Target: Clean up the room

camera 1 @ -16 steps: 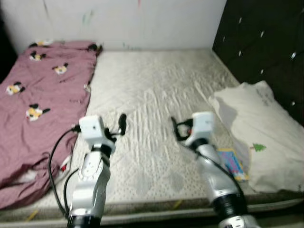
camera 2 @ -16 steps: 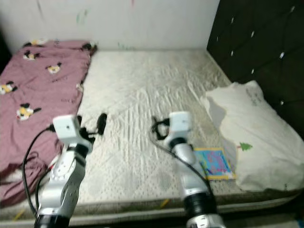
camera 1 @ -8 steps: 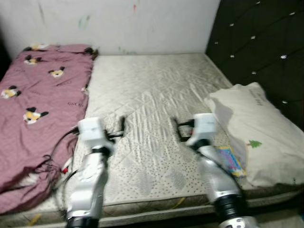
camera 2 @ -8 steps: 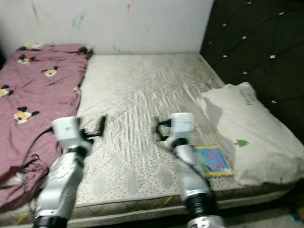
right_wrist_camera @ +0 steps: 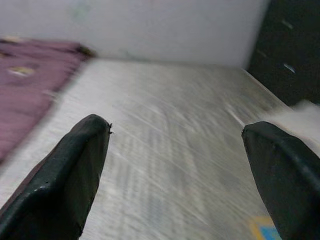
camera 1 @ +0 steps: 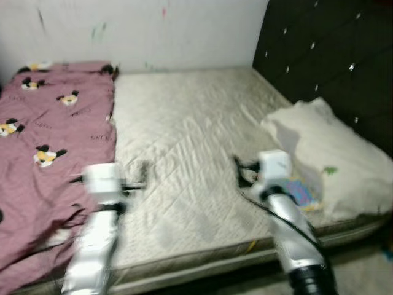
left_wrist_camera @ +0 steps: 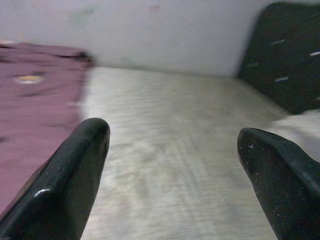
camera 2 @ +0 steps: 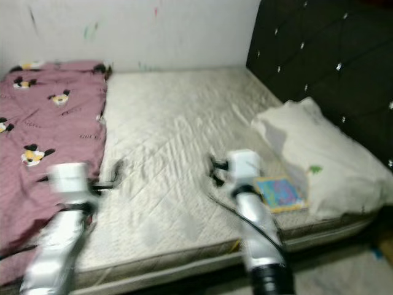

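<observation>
A maroon blanket (camera 1: 49, 135) with cartoon prints lies crumpled over the left side of a bare quilted mattress (camera 1: 184, 117). A white pillow (camera 1: 325, 153) rests at the right against the headboard, with a colourful book (camera 2: 279, 192) lying flat beside its near edge. My left gripper (camera 1: 144, 169) hovers open over the mattress next to the blanket's edge, holding nothing. My right gripper (camera 1: 239, 169) is open and empty too, just left of the book. In the wrist views the left gripper's fingers (left_wrist_camera: 65, 185) and the right gripper's fingers (right_wrist_camera: 60, 180) stand wide apart above the mattress.
A dark tufted headboard (camera 1: 325, 49) rises on the right and a white wall (camera 1: 153, 31) runs behind the bed. The mattress's near edge (camera 1: 202, 261) lies just below my arms. The picture is blurred.
The whole picture has shifted and blurred, so the camera moved. Both grippers stay open and empty over the near part of the mattress.
</observation>
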{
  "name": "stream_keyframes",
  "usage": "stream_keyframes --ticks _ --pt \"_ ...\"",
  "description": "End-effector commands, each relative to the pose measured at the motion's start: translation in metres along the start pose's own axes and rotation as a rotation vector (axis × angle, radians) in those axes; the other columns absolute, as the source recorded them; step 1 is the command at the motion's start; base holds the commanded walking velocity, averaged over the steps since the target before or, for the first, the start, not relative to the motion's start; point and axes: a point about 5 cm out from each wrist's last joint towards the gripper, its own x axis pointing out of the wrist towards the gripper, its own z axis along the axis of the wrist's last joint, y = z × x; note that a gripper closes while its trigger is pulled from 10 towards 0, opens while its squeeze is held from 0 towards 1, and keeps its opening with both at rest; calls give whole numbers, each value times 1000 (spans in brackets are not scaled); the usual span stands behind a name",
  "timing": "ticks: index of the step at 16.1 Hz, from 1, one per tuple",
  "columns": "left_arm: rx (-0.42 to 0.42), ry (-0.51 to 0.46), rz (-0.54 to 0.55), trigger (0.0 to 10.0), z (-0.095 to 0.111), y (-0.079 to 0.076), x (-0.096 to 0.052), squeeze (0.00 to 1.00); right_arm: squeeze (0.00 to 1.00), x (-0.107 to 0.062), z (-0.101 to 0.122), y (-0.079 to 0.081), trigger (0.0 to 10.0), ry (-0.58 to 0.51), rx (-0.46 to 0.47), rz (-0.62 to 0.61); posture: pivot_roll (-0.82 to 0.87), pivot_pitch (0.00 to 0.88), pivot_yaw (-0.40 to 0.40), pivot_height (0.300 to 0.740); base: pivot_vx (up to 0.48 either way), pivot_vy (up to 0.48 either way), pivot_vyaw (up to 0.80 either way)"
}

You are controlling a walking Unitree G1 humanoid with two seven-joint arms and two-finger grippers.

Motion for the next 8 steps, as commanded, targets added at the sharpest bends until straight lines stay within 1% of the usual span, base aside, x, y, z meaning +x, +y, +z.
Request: stream_keyframes --ticks 1,2,3,4,5,6,7,8 --pt "32 -56 -14 10000 7 -7 0 0 0 -6 -1 -10 10000 19 -7 -15 21 20 -1 740 0 0 0" --pt "57 -86 -19 10000 9 -7 -1 0 0 -7 -2 -9 10000 29 5 -13 21 20 -1 740 0 0 0" --pt "53 -59 -7 10000 6 -7 -3 0 0 -12 -2 -8 10000 29 36 10 21 20 -4 740 0 0 0" --pt "41 -55 -4 10000 5 -8 -4 0 0 -13 -2 -7 10000 25 26 11 21 20 -4 740 0 0 0" --pt "27 -51 -11 10000 5 -8 -4 0 0 -13 -2 -7 10000 21 27 14 23 20 -4 740 0 0 575" --pt "-5 -41 10 10000 5 -7 -4 0 0 -13 -1 -4 10000 18 14 22 24 19 -3 740 0 0 800" --pt "-18 -50 11 10000 5 -6 -4 0 0 -13 -1 -4 10000 20 15 20 26 18 -2 740 0 0 800" --pt "-10 -41 13 10000 3 -6 -4 0 0 -13 -1 -4 10000 27 26 16 26 18 -1 740 0 0 800"
